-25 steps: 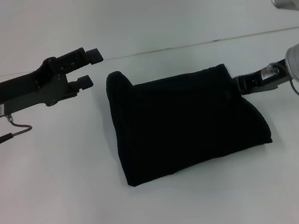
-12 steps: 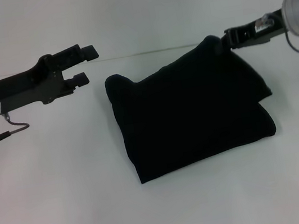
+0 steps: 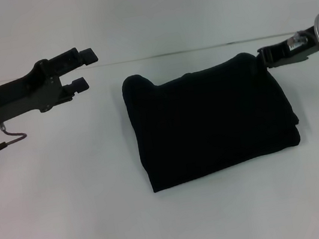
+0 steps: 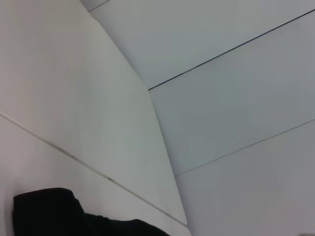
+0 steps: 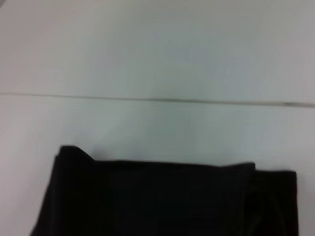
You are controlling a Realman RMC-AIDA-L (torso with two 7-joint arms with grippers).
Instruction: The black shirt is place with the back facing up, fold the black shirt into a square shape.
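Garment: I see the black shirt (image 3: 211, 120), a soft plain black fabric T-shirt, lying folded into a compact, roughly rectangular bundle at the middle of the white table (image 3: 72, 218). No sleeves or lettering show in any view.

Fold state: in the head view the near and left edges are fairly straight. The far left corner bulges upward, and layered edges show along the right side.

Left gripper: I read the left gripper (image 3: 82, 70) as spread, with a clear gap between its two black fingers. It hangs above the table, apart from the shirt's far left corner, and holds nothing.

Right gripper: the right gripper (image 3: 264, 58) sits at the shirt's far right corner. Its black fingers pinch the black cloth.

Wrist views: the right wrist view shows the shirt's far edge, flat and layered. The left wrist view shows only a small piece of it.

Progress: I judge the folding largely complete. Remaining work appears limited to releasing the far right corner and squaring the bulged corner.
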